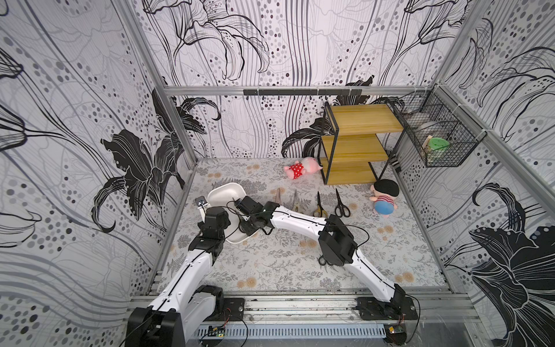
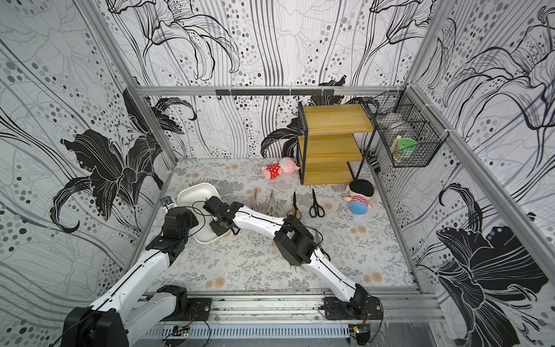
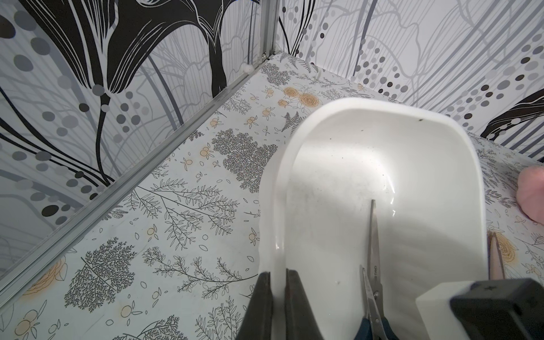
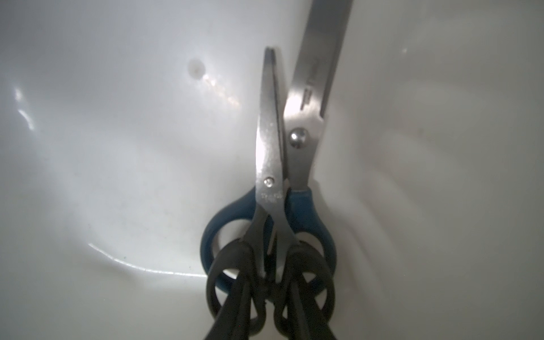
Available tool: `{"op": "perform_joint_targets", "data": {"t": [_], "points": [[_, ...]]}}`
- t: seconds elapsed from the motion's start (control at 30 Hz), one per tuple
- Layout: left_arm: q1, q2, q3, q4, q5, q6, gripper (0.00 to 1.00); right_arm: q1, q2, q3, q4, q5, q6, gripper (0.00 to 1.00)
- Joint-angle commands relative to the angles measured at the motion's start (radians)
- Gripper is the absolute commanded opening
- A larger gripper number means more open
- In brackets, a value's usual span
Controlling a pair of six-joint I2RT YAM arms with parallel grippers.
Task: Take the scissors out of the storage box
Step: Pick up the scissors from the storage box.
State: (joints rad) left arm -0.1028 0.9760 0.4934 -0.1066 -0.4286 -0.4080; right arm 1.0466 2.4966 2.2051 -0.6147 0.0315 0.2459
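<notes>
The white storage box sits at the table's left. My left gripper is shut on its left rim. Inside lie two pairs of scissors: a small black-handled pair rests on a larger blue-handled pair. My right gripper reaches down into the box, its fingers closed on the black handles. Several more scissors lie in a row on the table: pinkish, cream, yellow-black and black. Another pair shows partly under the right arm.
A wooden shelf stands at the back right, with a black wire basket on the right wall. Two plush dolls lie near the shelf. The left wall rail runs close beside the box.
</notes>
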Motion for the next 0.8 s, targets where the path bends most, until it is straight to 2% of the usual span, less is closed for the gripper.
{"op": "perform_joint_targets", "data": {"t": [0.0,0.3,0.77], "points": [[0.002,-0.017,0.028,0.047,-0.018,0.009,0.0,-0.001,-0.088,-0.02,-0.016,0.021,0.019,0.12],[0.002,-0.013,0.03,0.054,-0.017,0.009,0.0,-0.002,-0.127,-0.023,-0.004,-0.004,0.037,0.07],[0.002,-0.011,0.03,0.056,-0.014,0.008,0.0,-0.001,-0.171,-0.035,-0.017,-0.004,0.059,0.05]]}}
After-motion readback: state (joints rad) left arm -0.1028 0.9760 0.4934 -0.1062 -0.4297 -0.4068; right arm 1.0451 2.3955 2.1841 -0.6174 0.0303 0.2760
